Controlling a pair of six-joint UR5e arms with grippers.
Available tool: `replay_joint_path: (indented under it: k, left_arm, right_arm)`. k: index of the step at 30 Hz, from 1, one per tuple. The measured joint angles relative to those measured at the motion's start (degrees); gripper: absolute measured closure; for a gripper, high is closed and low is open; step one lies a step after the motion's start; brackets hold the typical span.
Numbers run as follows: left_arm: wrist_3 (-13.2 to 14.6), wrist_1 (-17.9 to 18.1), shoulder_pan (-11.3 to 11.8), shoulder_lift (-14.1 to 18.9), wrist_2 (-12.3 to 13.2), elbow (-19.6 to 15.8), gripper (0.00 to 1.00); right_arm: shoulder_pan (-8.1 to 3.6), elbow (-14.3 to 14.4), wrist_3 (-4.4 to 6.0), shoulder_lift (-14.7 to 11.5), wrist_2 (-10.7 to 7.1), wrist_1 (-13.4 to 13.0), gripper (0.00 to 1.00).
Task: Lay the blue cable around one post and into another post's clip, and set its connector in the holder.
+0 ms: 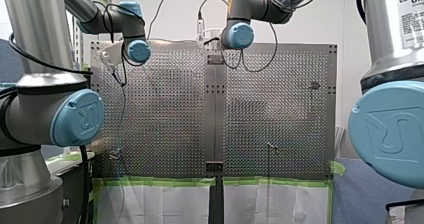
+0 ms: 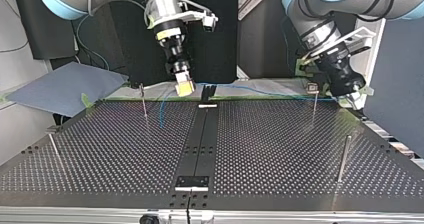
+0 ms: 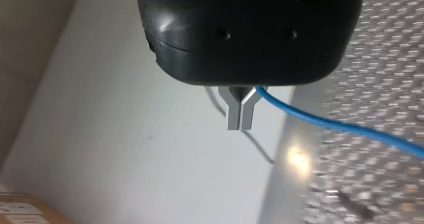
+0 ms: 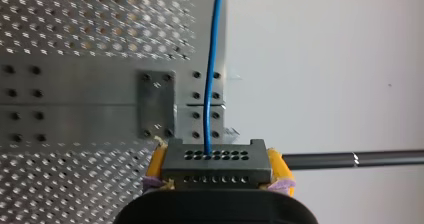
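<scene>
Along the counter's (image 2: 100, 149) upper edge in the top view the blue cable (image 4: 213, 59) is strung sideways, strand (image 4: 216, 164) clamped by the right gripper (image 2: 184, 88), strand pinched by the left gripper (image 3: 241, 121).

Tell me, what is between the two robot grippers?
The blue cable stretches between them, from the strand in my right gripper across to my left gripper. The top view shows it.
</scene>
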Motion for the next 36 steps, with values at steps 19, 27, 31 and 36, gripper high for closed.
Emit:
replay_joint_path:
  k: [19, 27, 31, 36]
  left_arm:
    - [-3.8, -9.1, 9.1, 2.4, 9.1, 5.2, 1.0]
    - [-3.9, -12.2, 13.2, -1.4, 13.2, 7.8, 1.0]
    - [-4.2, -12.4, 15.1, -3.3, 15.1, 9.4, 1.0]
    - [-4.7, -12.2, 16.3, -3.9, 17.8, 11.2, 1.0]
  right_arm:
    - [2.16, -4.8, 1.11, 3.7, -1.39, -1.8, 1.0]
    - [3.16, -8.1, 1.38, 5.7, -1.46, -1.6, 1.0]
    - [3.33, -9.9, 1.46, 6.6, -1.47, -1.2, 1.0]
    - [3.45, -12.3, 1.47, 8.1, -1.49, -0.4, 1.0]
